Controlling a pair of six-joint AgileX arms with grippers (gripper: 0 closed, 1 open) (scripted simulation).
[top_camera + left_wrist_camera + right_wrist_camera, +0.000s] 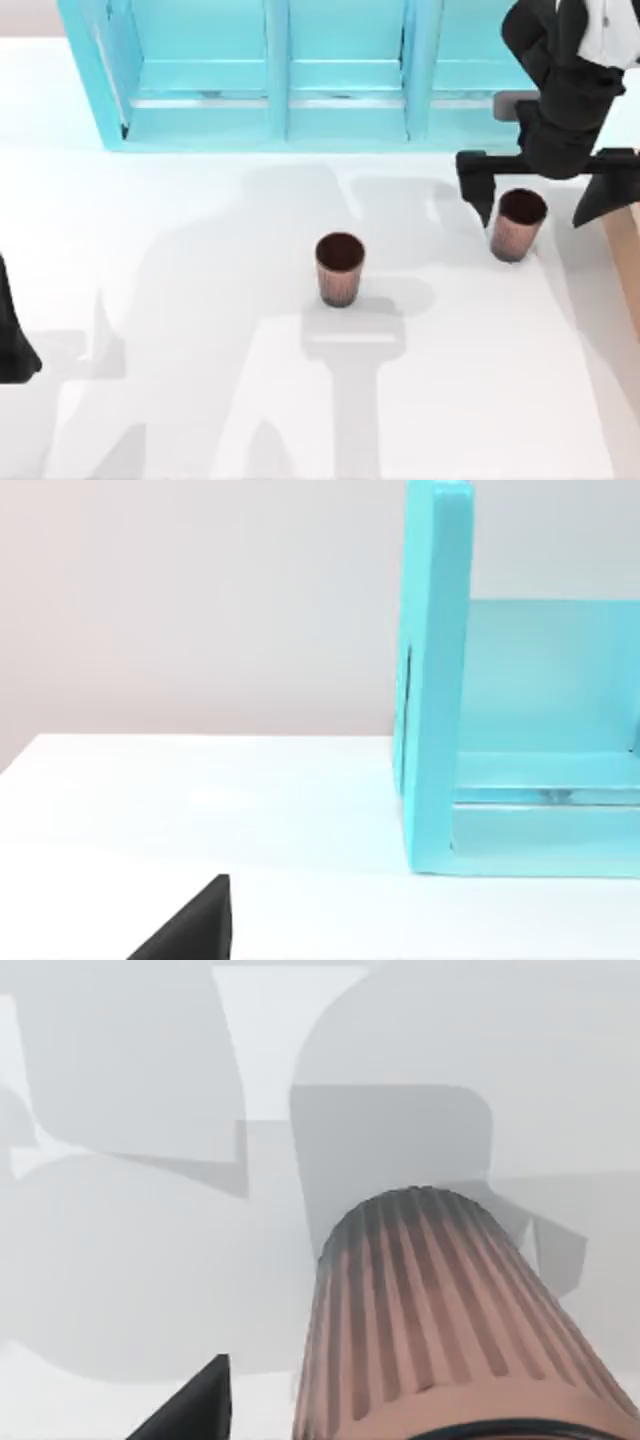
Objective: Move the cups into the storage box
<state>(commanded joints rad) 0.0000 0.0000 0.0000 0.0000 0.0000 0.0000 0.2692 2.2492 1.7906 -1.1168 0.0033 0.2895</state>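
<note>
Two reddish-brown ribbed cups are on the white table. One cup point(340, 268) stands upright near the middle. The other cup point(518, 224) is at the right, between the wide-spread fingers of my right gripper point(537, 205), which is open and does not touch it. The right wrist view looks down that cup's point(440, 1320) ribbed side, with one dark fingertip point(190, 1410) off to the side. A strip of the tan storage box point(625, 262) shows at the table's right edge, just right of that gripper. My left gripper point(12, 345) is parked at the left edge.
A large turquoise three-compartment unit point(280, 80) stands along the back of the table, and its end wall point(438, 680) shows in the left wrist view. White tabletop point(200, 300) lies between the two arms.
</note>
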